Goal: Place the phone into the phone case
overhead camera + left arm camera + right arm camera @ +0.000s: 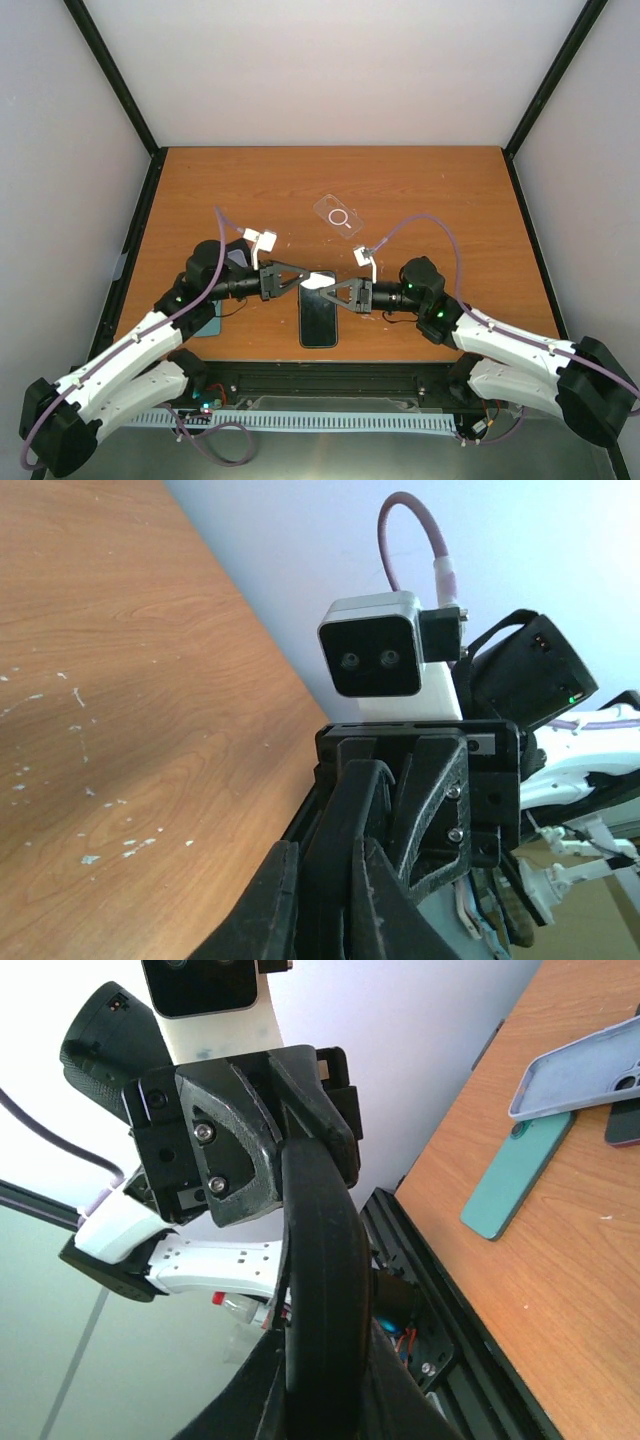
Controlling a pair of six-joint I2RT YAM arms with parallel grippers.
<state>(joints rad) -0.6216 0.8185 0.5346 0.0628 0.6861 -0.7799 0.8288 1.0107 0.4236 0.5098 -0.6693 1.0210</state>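
At the table's (430, 190) near edge, black phone (319, 325) — right gripper (327, 292) high above its far end, left gripper (300, 279) pinched shut alongside. I'd carry it level to the clear case (338, 217) mid-table — corner in first.

A brown wooden table (420, 180) stands between plain white walls (330, 70), with a black post (112, 75) slanting up from each far corner. Toward the back of the table lies a clear cover (338, 215) with a white ring, flat and well apart from everything else. Near the left edge a teal slab (515, 1175) lies flat, and a grey-blue case (580, 1070) rests tilted across one end of it. Pale flecks (85, 790) dot the wood. A white ridged strip (330, 420) runs along the near edge.
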